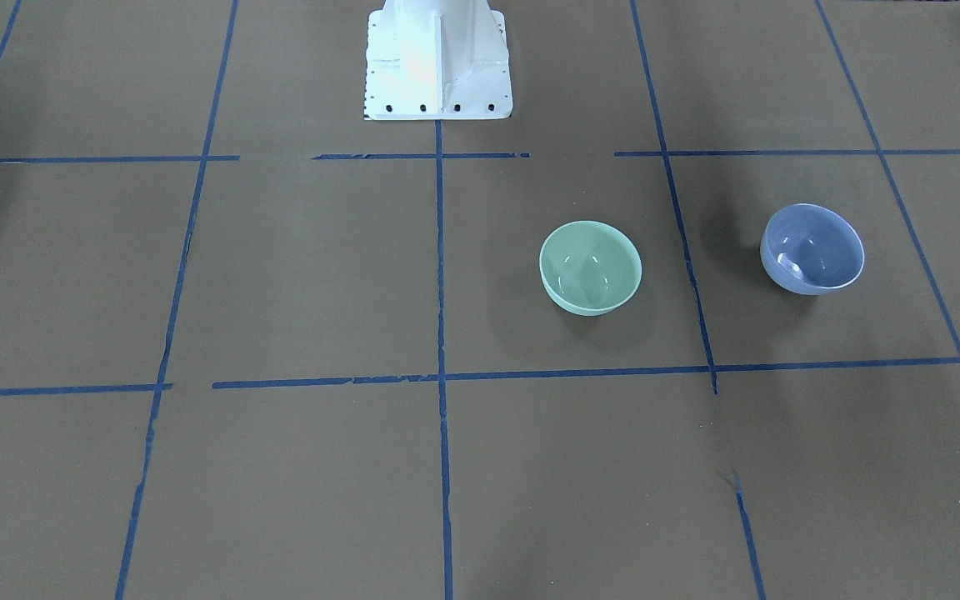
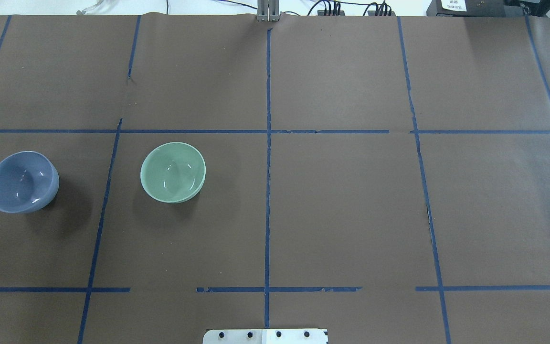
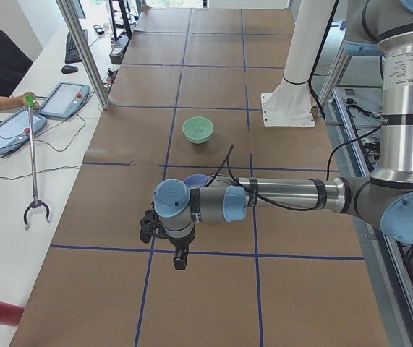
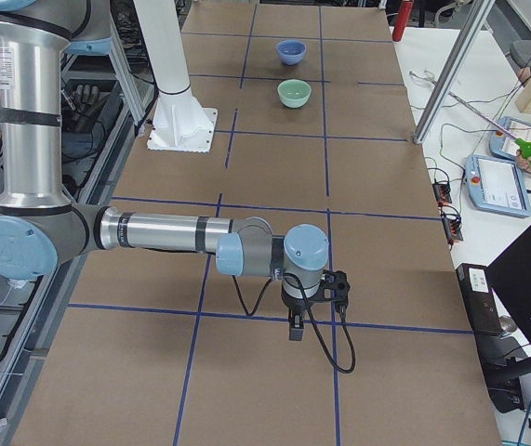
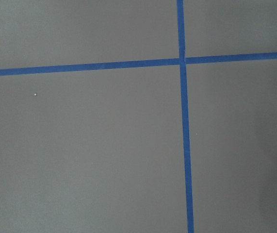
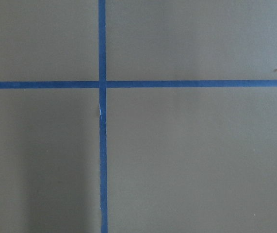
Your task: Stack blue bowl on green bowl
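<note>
The blue bowl (image 2: 22,182) stands upright on the brown table at the far left of the overhead view; it also shows in the front view (image 1: 812,248). The green bowl (image 2: 173,172) stands upright to its right, apart from it, and shows in the front view (image 1: 590,267). Both bowls are empty. My left gripper (image 3: 180,259) shows only in the left side view, hanging above the table near the blue bowl (image 3: 194,180). My right gripper (image 4: 295,330) shows only in the right side view, far from both bowls. I cannot tell whether either is open or shut.
Blue tape lines (image 2: 268,157) divide the brown table into squares. The robot's white base (image 1: 437,62) stands at the table's edge. An operator's grabber stick (image 3: 34,170) and tablets (image 3: 63,100) lie on the side bench. Both wrist views show only table and tape.
</note>
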